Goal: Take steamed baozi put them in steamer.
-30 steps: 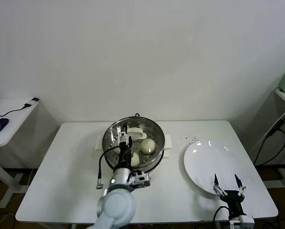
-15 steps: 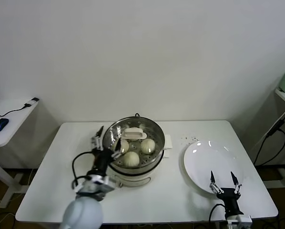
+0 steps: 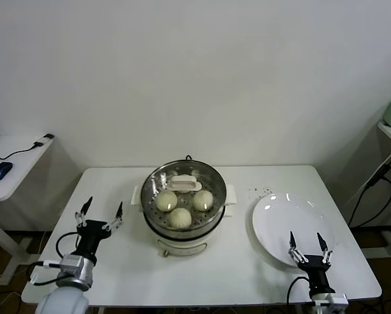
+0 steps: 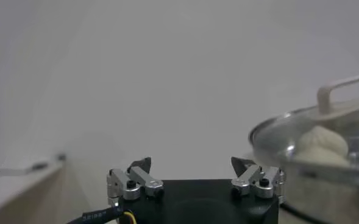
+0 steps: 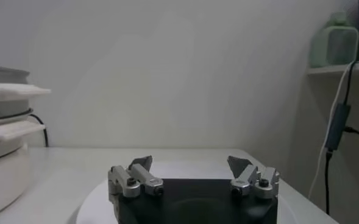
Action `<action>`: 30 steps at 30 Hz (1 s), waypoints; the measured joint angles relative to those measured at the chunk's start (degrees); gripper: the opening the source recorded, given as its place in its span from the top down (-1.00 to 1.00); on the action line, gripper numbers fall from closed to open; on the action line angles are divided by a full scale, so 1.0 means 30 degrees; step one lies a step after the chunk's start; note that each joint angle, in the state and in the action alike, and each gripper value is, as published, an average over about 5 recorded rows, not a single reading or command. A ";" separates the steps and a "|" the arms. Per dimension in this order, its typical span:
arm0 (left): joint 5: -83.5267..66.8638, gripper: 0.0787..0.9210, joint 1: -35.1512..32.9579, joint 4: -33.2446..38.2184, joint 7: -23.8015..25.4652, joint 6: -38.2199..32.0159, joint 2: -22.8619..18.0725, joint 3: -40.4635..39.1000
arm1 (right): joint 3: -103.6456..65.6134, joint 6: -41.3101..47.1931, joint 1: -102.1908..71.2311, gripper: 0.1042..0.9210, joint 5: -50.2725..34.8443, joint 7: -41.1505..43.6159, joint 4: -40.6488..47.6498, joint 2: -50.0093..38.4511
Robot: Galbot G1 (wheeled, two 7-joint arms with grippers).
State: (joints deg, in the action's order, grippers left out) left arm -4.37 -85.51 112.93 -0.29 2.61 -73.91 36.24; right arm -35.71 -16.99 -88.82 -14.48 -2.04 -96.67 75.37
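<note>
Nearest, the right gripper (image 3: 307,244) hangs released and empty over the plate's (image 3: 280,219) near rim, right of the steamer (image 3: 184,201). The left gripper (image 3: 99,214), also spread and empty, sits left of the steamer. Three baozi (image 3: 180,217) lie inside the steamer on the table (image 3: 110,190).

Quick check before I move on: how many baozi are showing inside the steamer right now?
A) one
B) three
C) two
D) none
B: the head view shows three baozi sitting on the perforated tray in the steamer, and the white plate to its right holds none.
</note>
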 measured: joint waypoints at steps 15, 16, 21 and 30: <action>-0.2822 -0.77 -0.0580 -0.3329 0.0008 -0.2470 0.0127 -0.0116 | -0.0003 -0.0097 -0.0228 -0.76 -0.0634 0.0083 -0.0119 -0.0085; -0.2888 -0.77 -0.0621 -0.3412 0.0013 -0.2574 0.0127 -0.0133 | -0.0005 -0.0098 -0.0251 -0.76 -0.0655 0.0093 -0.0145 -0.0091; -0.3138 -0.77 -0.0795 -0.3678 0.0029 -0.2915 0.0127 -0.0205 | -0.0013 -0.0103 -0.0386 -0.76 -0.0720 0.0123 -0.0224 -0.0132; -0.3418 -0.77 -0.0891 -0.3997 0.0014 -0.3194 0.0118 -0.0214 | 0.0042 -0.0186 -0.0587 -0.76 -0.0750 0.0139 -0.0314 -0.0108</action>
State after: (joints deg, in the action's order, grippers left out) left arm -14.63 -88.18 100.93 -0.25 -6.98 -73.55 35.60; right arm -35.58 -17.55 -90.58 -16.73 -1.62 -97.61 75.04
